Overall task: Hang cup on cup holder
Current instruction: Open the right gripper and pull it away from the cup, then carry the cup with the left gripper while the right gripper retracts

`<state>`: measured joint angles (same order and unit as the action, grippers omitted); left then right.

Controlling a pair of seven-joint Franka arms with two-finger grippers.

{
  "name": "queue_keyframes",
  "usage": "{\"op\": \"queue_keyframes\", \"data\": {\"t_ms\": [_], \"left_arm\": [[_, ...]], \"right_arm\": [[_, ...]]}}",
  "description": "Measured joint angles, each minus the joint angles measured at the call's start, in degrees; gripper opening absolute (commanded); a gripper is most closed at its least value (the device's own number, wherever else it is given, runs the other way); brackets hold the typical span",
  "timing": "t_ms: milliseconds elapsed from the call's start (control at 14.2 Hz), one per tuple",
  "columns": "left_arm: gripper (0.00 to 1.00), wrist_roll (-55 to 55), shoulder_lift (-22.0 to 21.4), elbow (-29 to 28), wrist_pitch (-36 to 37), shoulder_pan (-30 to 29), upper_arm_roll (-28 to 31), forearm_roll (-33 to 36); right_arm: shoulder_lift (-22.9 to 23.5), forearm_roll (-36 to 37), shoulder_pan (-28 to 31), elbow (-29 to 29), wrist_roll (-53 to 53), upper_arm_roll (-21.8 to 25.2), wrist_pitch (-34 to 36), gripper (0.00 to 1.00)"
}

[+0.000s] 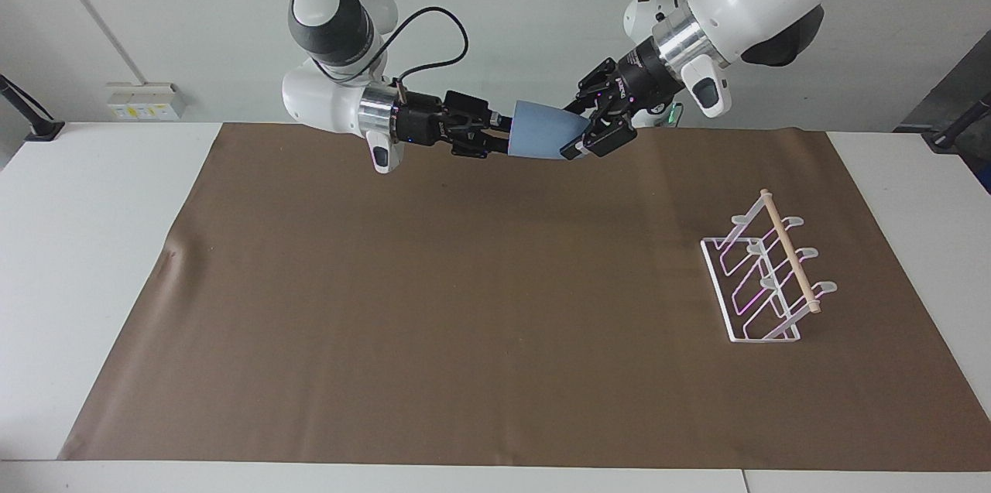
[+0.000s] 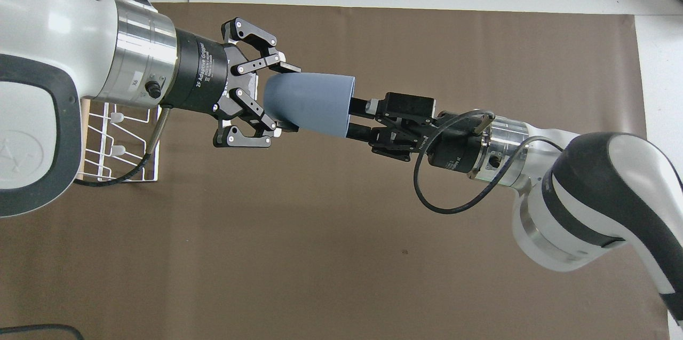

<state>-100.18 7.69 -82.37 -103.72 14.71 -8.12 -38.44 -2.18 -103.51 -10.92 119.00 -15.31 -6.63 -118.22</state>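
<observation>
Cup [image 1: 542, 138]: light-blue tumbler, held in the air over the worktop's robot-side edge, long axis level. Left end effector [image 2: 277, 97] clamps its narrow base; right end effector [image 2: 356, 118] at the mouth, fingers parted, apparently gripping nothing. Cup holder [image 1: 766, 276] stands toward the left arm's end, well apart.

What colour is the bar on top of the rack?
Pale wood bar on the rack, clearest in the facing view.
</observation>
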Motion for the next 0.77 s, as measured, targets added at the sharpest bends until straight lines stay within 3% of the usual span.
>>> {"op": "queue_keyframes", "data": {"t_ms": [70, 422, 633, 773], "left_arm": [[0.00, 0.4, 0.0, -0.3, 0.0, 0.0, 0.0, 0.2], [0.00, 5.2, -1.1, -3.0, 0.0, -0.3, 0.7, 1.1], [0.00, 11.0, -2.4, -5.8, 0.0, -1.0, 0.9, 4.4], [0.00, 14.8, -3.3, -7.6, -0.1, -1.1, 1.0, 7.7]], "right_arm": [[0.0, 0.0, 0.1, 0.0, 0.0, 0.0, 0.0, 1.00], [-0.7, 7.4, 3.0, 0.0, 0.0, 0.1, 0.1, 1.00], [-1.6, 16.6, 4.8, 0.0, 0.6, 0.2, 0.4, 1.00], [-2.3, 26.6, 5.8, -0.1, 3.3, 0.2, 0.4, 1.00]]}}
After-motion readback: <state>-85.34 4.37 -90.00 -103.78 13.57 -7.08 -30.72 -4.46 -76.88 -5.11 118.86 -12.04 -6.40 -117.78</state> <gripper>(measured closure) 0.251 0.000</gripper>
